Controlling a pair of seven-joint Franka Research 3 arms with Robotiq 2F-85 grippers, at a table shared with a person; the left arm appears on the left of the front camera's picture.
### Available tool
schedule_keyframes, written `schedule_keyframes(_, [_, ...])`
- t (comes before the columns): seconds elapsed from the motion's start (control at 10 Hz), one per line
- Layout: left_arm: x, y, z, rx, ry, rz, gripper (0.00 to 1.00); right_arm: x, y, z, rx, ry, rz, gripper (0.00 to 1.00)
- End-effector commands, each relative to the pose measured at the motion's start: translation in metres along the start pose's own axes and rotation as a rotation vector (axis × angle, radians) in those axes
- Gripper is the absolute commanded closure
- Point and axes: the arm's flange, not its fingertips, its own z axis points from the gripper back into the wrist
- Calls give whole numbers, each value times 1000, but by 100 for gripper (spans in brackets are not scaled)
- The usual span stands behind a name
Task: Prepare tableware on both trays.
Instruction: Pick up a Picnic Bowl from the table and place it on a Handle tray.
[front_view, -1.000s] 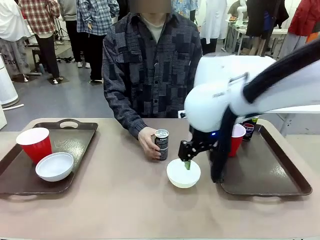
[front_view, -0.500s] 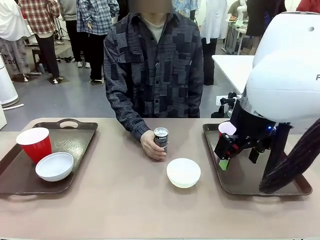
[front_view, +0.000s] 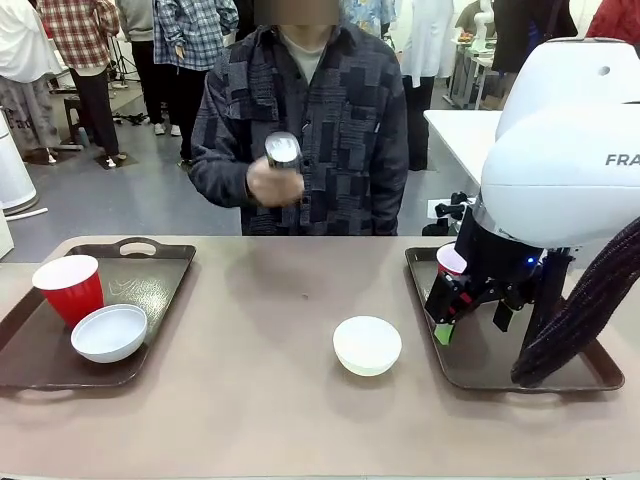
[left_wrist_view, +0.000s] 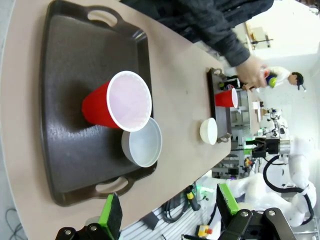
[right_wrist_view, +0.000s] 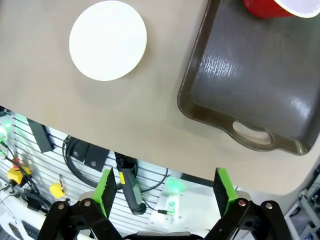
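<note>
Bowl (front_view: 367, 345) betw. L tray (front_view: 160, 292), R tray (front_view: 482, 366)

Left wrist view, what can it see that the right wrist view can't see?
Left wrist view: the left dark brown plastic tray carrying a red plastic cup and a small round white bowl, plus the person's hand holding up a slim drink can. Right wrist view: the open right gripper above cables beneath the table's edge. Both: the second white bowl on the bare beige table, beside the right tray holding another red cup.
</note>
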Motion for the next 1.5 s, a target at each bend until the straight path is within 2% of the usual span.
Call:
schedule_keyframes(0.0, [0,1,1,-12,-20,-13,0,2,-3,-11,24,-12,-6,0])
schedule_keyframes(0.3, [0,1,1,-12,-20,-13,0,50,5,-37,42,-51,-100,0])
schedule_keyframes(0.5, [0,1,1,-12,-20,-13,0,80,16,-60,0,-80,-121,0])
schedule_keyframes(0.8, [0,1,1,-12,-20,-13,0,112,25,-85,-7,-55,-134,0])
schedule_keyframes(1.3, [0,1,1,-12,-20,-13,0,135,23,-116,23,-21,-139,0])
schedule_keyframes(1.4, [0,1,1,-12,-20,-13,0,136,21,-120,32,-14,-146,59])
